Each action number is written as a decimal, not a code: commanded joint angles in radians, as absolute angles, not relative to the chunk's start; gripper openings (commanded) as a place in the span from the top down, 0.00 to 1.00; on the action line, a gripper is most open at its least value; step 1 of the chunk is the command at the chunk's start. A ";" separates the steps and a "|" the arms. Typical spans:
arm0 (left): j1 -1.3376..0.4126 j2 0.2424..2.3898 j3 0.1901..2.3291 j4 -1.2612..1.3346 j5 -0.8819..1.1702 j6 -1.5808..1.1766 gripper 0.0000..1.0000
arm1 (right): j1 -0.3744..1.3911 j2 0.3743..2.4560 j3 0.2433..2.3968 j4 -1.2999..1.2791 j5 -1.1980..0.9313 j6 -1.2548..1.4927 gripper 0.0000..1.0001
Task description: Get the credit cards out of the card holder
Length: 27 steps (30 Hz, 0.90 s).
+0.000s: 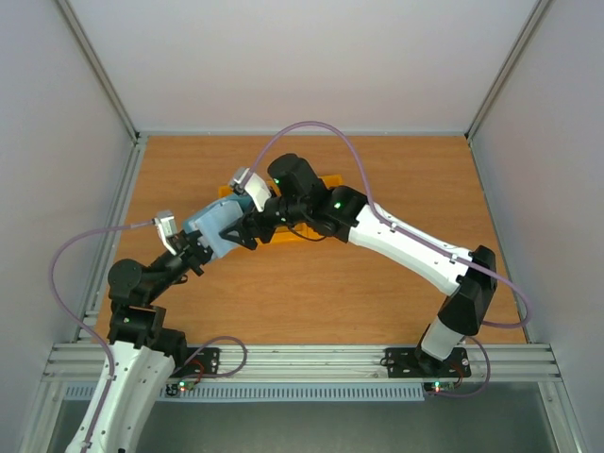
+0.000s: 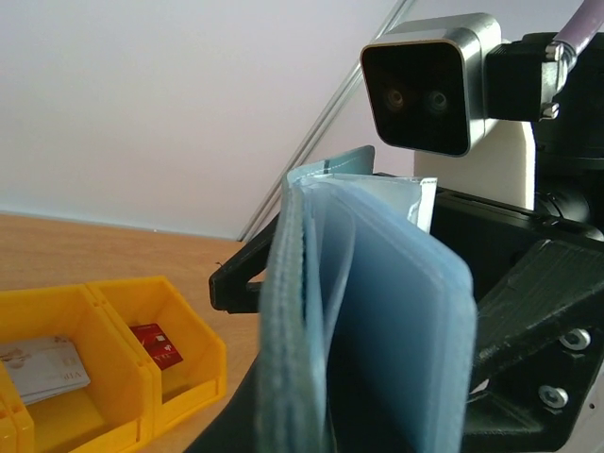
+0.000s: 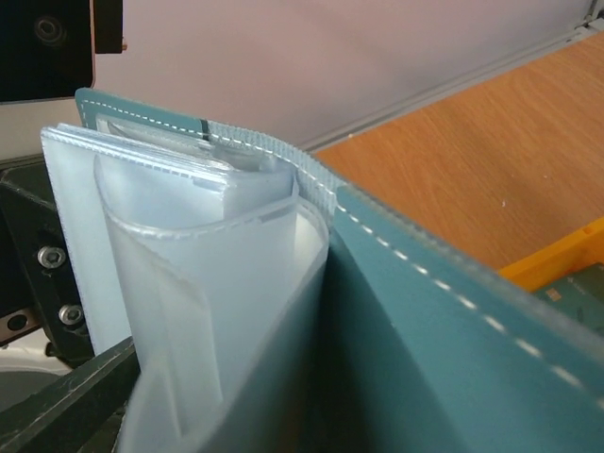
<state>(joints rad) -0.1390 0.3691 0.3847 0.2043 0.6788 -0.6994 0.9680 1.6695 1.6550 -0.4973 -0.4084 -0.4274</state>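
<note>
The main danger now is that the card holder (image 1: 219, 226) slips or twists. It hangs above the bench (image 1: 311, 293), at about 9 o'clock from the bench's middle in the top view, and the left gripper (image 1: 195, 247) is closed on only its lower corner at 7 o'clock. The material is soft, so a pull from the other arm could bend it or drag it out of this small hold.

The right gripper (image 1: 253, 215) meets the holder from 2 o'clock. In the left wrist view its jaws stand on both sides of the pockets, but I cannot tell if they press or only straddle. If they close on a clear sleeve instead of a card, the sleeve may tear, or the whole holder may come along. A freed card could also drop beside the yellow bins (image 2: 189, 377) and not inside.

The holder is dusty blue with white stitching along the edge. It is open like a book and is held in the air. Inside are several clear, curved plastic sleeves (image 3: 217, 283). I cannot tell if a card is inside them.

At 7 o'clock in the left wrist view, a red card (image 2: 156, 345) and a whitish card (image 2: 42, 370) lie in separate bin compartments.
</note>
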 commanded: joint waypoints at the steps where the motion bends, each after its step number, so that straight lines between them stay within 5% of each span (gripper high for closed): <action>1: -0.146 0.367 0.385 0.268 0.706 -0.700 1.00 | 0.973 1.703 1.705 -0.494 -0.431 -0.394 0.14; 4: -0.146 0.366 0.383 0.267 0.705 -0.697 1.00 | 0.975 1.719 1.715 -0.487 -0.493 -0.382 0.02; 10: -0.146 0.359 0.379 0.257 0.704 -0.697 1.00 | 0.989 1.721 1.721 -0.493 -0.496 -0.402 0.02; 19: -0.146 0.348 0.380 0.251 0.708 -0.692 1.00 | 0.957 1.664 1.696 -0.537 -0.306 -0.380 0.56; 24: -0.146 0.345 0.374 0.247 0.707 -0.691 1.00 | 0.904 1.614 1.645 -0.548 -0.311 -0.355 0.61; 27: -0.146 0.346 0.374 0.246 0.704 -0.690 1.00 | 0.856 1.580 1.625 -0.580 -0.367 -0.360 0.54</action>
